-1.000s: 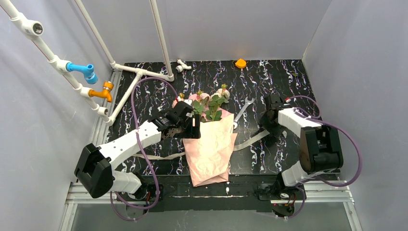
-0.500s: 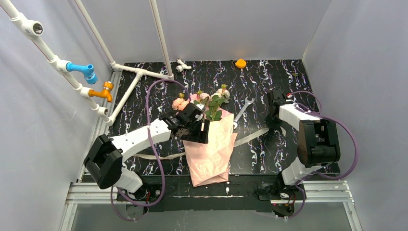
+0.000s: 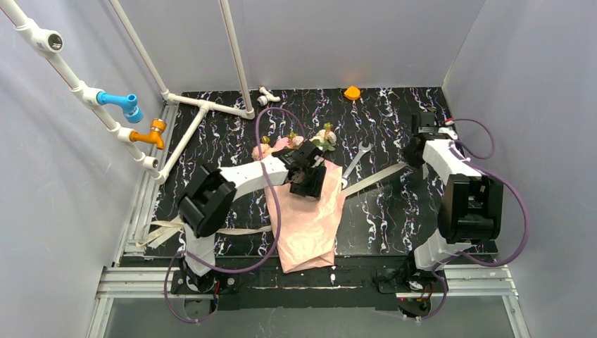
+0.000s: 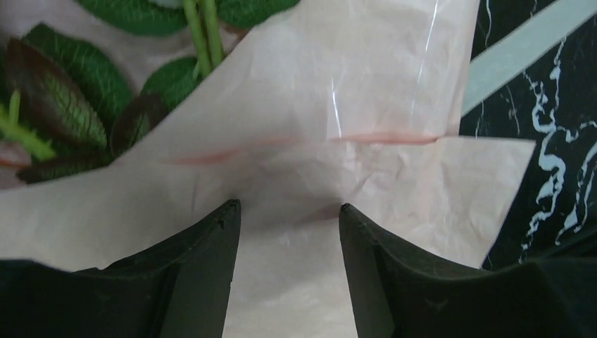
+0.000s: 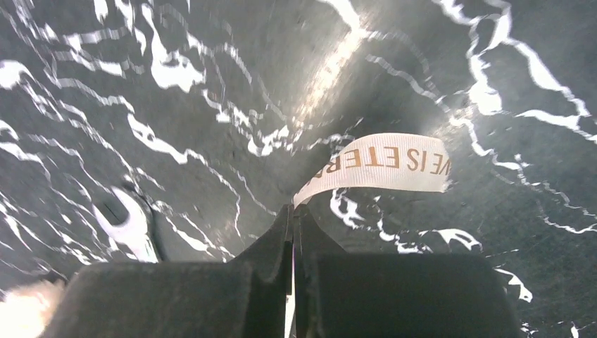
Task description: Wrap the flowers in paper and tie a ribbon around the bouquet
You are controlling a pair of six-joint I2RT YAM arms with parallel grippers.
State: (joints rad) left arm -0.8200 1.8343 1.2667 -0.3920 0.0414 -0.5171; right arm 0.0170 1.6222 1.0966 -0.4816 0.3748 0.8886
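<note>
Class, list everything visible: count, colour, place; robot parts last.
pale pink and cream roses, green leaves: one bunch, mixed, cone's far end
crinkled salmon-pink paper cone: one, pink, centre
flat beige fabric ribbon: one, beige, either side of cone
steel spanner: one, silver, right of roses
small orange object: one, orange, far edge
white plastic pipes: several, white, far left
blue plastic tap: one, blue, on left pipe
orange plastic tap: one, orange, beside it
left tool: one, black, open over paper
right tool: one, black, shut on ribbon
</note>
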